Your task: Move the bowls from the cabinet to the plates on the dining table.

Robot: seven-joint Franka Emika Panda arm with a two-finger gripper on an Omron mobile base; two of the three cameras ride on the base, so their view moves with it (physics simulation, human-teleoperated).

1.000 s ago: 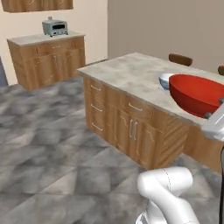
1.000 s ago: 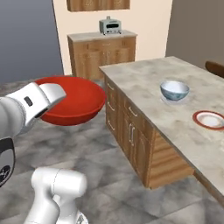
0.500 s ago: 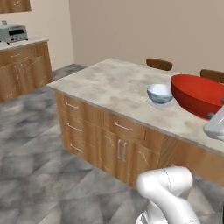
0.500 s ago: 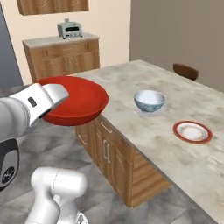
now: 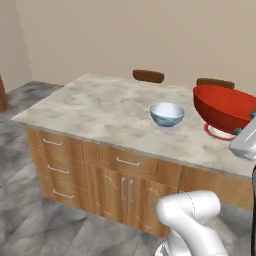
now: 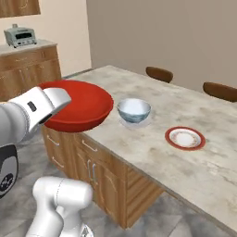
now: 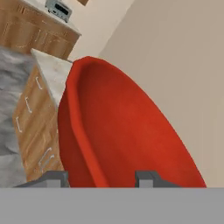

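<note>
Aloft, the end effector (image 7: 101, 178) clamps the red bowl (image 6: 81, 105) by its rim; the red plate (image 6: 185, 138) waits ahead across the tabletop (image 6: 217, 134), past the patterned bowl (image 6: 134, 110).

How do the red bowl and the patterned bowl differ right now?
The red bowl is plain glossy red; the patterned bowl is white inside with a blue-green outside. The red bowl is held in the hand, off the dining table; the patterned bowl sits on the table. The red plate has no bowl on it. Both bowls are round and open upward.
</note>
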